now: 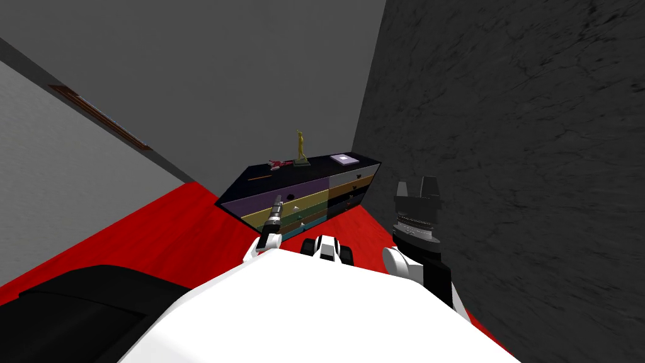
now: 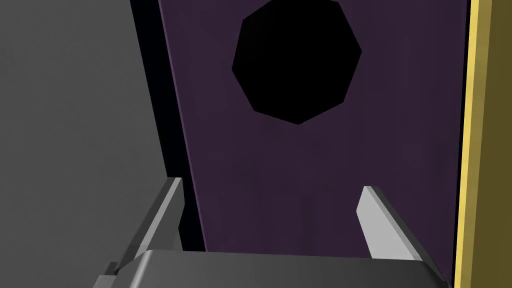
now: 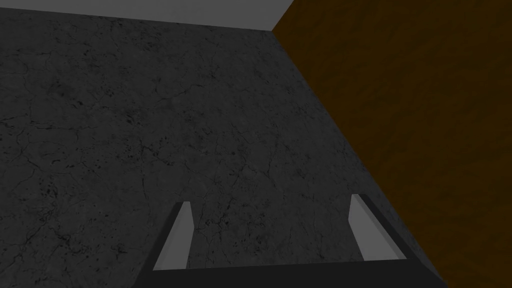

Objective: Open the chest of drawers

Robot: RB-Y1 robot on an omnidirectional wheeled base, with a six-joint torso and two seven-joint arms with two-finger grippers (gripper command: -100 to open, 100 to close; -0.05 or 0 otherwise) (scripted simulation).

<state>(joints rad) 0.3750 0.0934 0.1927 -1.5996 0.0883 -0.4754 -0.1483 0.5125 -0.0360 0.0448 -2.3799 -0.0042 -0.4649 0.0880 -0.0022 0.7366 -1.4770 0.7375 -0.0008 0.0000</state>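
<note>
The chest of drawers (image 1: 302, 189) looks shut, I think. My left gripper (image 2: 271, 185), spread and empty, faces the dark knob on its top purple drawer (image 2: 310, 165). The right gripper (image 3: 270, 199) hangs open and empty.

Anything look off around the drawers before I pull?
Nothing stands out. The chest of drawers sits with its drawers shut, the gold statuette upright on top, and the open left gripper faces the purple drawer front.
</note>
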